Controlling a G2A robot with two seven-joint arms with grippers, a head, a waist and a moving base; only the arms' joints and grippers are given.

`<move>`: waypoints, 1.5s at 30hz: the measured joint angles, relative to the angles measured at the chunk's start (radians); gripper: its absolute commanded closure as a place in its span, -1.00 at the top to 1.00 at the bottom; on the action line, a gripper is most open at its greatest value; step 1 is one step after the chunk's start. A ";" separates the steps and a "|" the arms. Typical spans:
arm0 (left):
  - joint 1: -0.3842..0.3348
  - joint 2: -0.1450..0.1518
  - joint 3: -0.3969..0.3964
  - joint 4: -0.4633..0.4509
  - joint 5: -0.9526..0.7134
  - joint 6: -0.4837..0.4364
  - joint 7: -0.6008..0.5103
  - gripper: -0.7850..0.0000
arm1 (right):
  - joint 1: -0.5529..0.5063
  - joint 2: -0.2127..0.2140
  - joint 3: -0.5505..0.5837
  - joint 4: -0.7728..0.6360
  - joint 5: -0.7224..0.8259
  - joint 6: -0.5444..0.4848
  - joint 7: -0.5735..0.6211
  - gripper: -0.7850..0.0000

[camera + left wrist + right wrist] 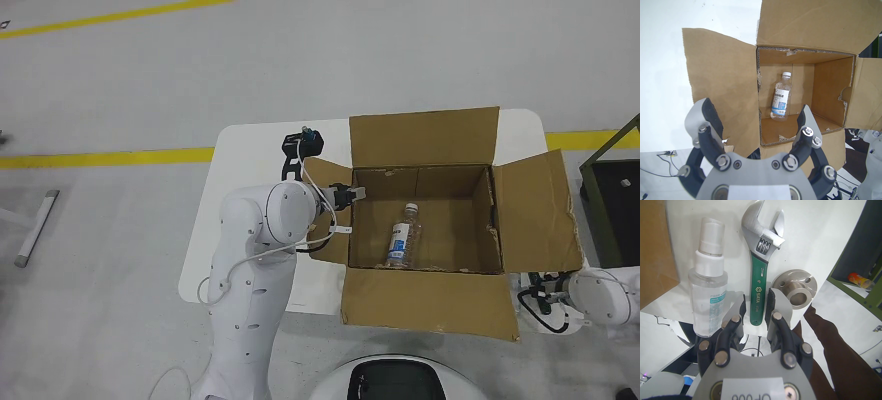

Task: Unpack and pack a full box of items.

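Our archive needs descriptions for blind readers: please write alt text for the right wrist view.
The open right gripper straddles the green handle of an adjustable wrench lying on the white table. A clear spray bottle sits on one side of the wrench, a metal flange on the other.

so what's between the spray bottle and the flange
The wrench lies between the spray bottle and the flange, handle toward the camera. This shows in the right wrist view.

A workshop hall: grey floor with yellow lines, green metal rack.
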 measured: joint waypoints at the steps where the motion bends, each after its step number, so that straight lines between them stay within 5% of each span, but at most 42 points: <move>1: 0.000 0.000 0.000 0.000 0.000 0.000 0.000 1.00 | 0.000 0.000 0.000 0.000 0.001 0.000 -0.001 -0.28; 33: 0.000 0.000 0.000 0.000 0.000 0.000 0.000 1.00 | 0.051 0.003 -0.031 0.051 -0.001 -0.005 -0.014 -0.33; 36: 0.000 0.000 0.000 0.000 0.000 0.000 0.000 1.00 | 0.054 0.004 -0.034 0.055 0.000 -0.004 -0.015 -0.43; 42: 0.000 0.000 0.000 0.000 0.000 0.000 0.000 1.00 | 0.060 0.004 -0.039 0.057 0.005 0.000 -0.017 -0.96; 45: 0.000 0.000 0.000 0.000 0.000 0.000 0.000 1.00 | 0.063 0.004 -0.041 0.056 0.008 0.002 -0.017 -1.00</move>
